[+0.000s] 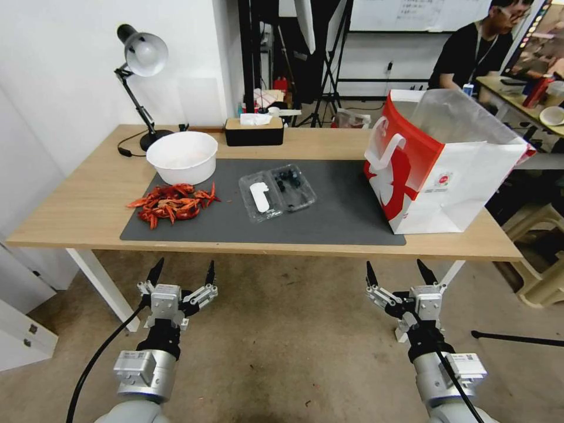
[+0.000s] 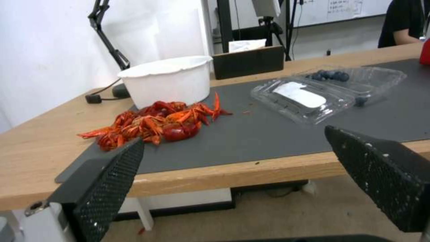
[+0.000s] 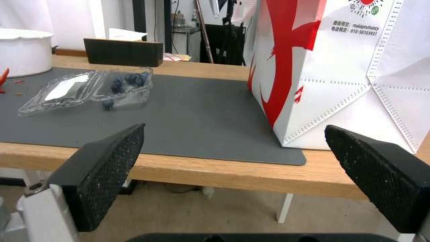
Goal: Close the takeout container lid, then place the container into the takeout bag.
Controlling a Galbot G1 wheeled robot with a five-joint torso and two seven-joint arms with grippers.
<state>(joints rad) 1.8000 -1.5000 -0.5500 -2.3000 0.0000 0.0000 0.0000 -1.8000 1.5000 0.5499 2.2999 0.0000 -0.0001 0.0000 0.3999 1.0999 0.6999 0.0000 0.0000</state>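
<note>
The container [image 1: 293, 187] lies open and flat on the grey mat [image 1: 343, 214], mid-table, with dark blue berries in its right half. Its takeout container lid [image 1: 258, 198], the left half, carries a white oblong piece. The left wrist view shows the lid [image 2: 302, 98] beside the berry half; the right wrist view shows the container [image 3: 96, 88] far off. The takeout bag [image 1: 442, 167], white and red, stands open-topped at the mat's right end, and the bag [image 3: 340, 67] looms close in the right wrist view. My left gripper [image 1: 183, 271] and right gripper [image 1: 397, 270] hang open before the table's front edge, holding nothing.
A white round bowl [image 1: 182, 156] stands at the mat's back left with a pile of red crayfish [image 1: 173, 205] in front of it. A black tissue box [image 1: 254, 131] and a desk lamp [image 1: 141, 56] sit along the table's back edge.
</note>
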